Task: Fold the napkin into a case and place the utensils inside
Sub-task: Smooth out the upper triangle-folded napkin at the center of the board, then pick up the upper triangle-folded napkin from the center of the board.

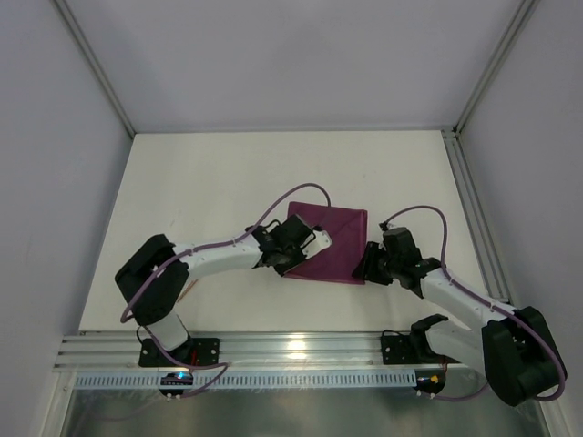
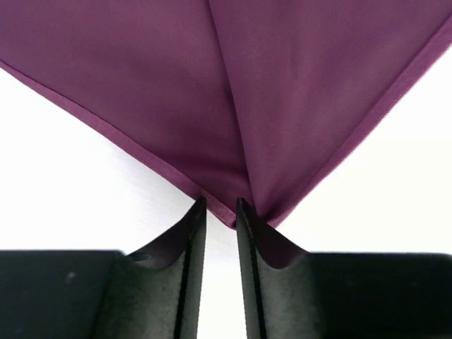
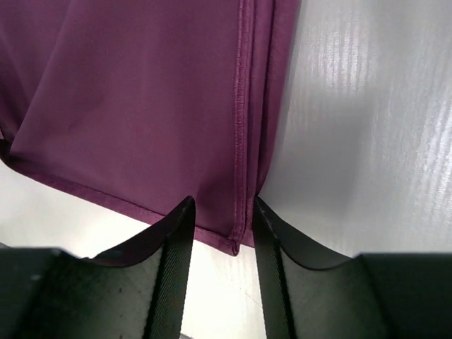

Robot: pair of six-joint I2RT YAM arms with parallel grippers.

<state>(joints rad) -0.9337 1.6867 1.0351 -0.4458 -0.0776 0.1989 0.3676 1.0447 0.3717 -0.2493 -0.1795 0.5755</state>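
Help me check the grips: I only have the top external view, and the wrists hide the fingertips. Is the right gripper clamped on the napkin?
Observer: No. The right gripper stands open, jaws apart, with the napkin laying its hemmed corner between them.
Operator: And the left one?
Observer: The left gripper has a pointed corner of the cloth at its narrow gap; whether it pinches, I cannot tell.
Operator: One layer at the right corner?
Observer: Two: a stitched hem, with a second edge showing just beside it.
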